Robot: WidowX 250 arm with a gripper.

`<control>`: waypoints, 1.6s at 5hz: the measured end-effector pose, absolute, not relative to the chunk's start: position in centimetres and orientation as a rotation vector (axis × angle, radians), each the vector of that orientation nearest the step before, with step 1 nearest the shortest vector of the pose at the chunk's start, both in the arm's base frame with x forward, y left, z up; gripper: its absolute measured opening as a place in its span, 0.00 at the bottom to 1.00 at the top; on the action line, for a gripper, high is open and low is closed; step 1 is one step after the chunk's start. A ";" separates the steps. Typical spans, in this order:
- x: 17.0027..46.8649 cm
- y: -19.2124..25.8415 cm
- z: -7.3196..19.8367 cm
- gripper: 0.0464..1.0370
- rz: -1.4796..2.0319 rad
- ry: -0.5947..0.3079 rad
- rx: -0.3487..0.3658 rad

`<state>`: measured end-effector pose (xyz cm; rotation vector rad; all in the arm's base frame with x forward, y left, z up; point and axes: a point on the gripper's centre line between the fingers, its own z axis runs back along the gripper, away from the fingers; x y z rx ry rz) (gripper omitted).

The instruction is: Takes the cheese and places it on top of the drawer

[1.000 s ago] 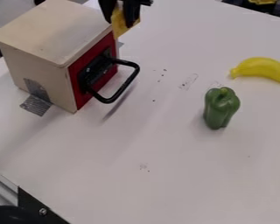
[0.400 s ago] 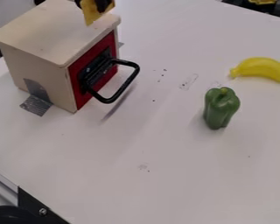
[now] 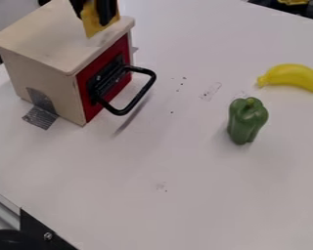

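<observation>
At the top of the view the black gripper hangs over the far right part of the drawer's top, shut on the yellow cheese. The flat cheese is held upright, its lower corner pointing down close to the wooden surface; whether it touches cannot be told. The drawer is a pale wooden box with a red front and a black loop handle, standing at the upper left.
A green pepper stands on the white table right of the drawer, and a yellow banana lies farther right. The drawer's handle juts out over the table. A black bracket occupies the lower left corner.
The gripper has carried the cheese leftward from beside the drawer's far right corner to above its top. Since the middle frame, both have come slightly lower and left.
</observation>
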<state>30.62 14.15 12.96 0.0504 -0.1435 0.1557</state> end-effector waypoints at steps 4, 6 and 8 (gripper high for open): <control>30.5 14.7 13.0 0.97 0.202 -0.133 0.036; 30.9 13.3 15.7 0.96 0.134 -0.194 0.047; 32.2 10.5 17.3 0.96 0.075 -0.193 0.044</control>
